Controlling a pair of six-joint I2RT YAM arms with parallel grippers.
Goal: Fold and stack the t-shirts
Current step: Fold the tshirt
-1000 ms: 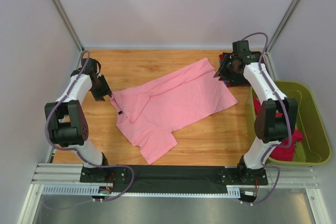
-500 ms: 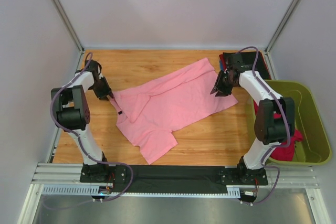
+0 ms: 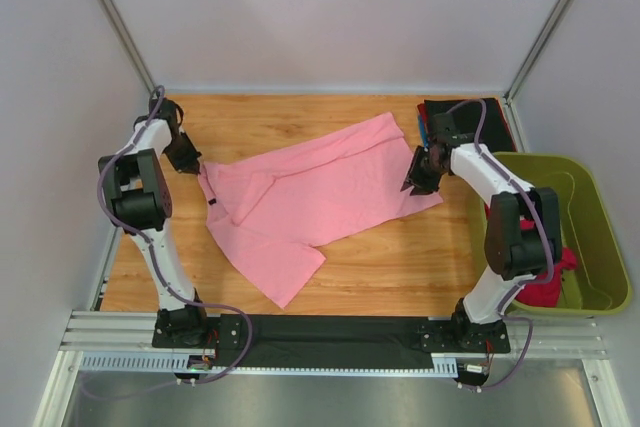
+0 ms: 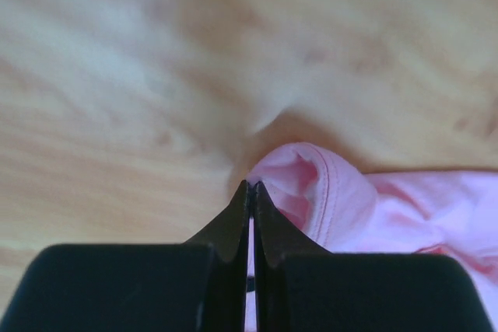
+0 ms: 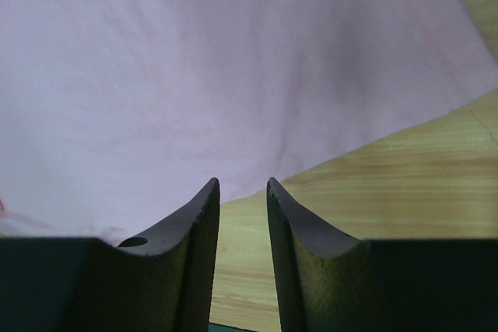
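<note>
From above, the light pink short-sleeved cloth t-shirt (image 3: 310,202) lies spread but skewed across the middle of the pale wooden bench (image 3: 400,267), with creases running along its length. The left claw (image 3: 190,162) is at the shirt's left end. The right claw (image 3: 415,179) sits at the opposite edge. A dark folded pile of shirts (image 3: 490,117) waits in the far right corner. A magenta-red crumpled shirt (image 3: 545,282) lies in the olive-green plastic tub (image 3: 590,237) beside the bench.

Through the left wrist camera, that claw (image 4: 250,215) is pinched tight, with a sliver of pink caught between its tips. A stitched, rolled edge of the shirt (image 4: 366,200) bunches just beyond them.

Through the right wrist camera, the claw (image 5: 243,192) stands narrowly parted and holds nothing. It points at the line where the shirt's edge (image 5: 233,60) meets bare wood.

To my eye the job in hand is flattening the shirt before any fold. For that, the right claw would need to take the cloth edge squarely, catching both layers and not scraping the wood. Then both ends should be drawn apart evenly and low so the creases pull out. A gentle pull matters, since the left grip looks thin and a tug could slip it. The shirt should also stay clear of the dark pile.
</note>
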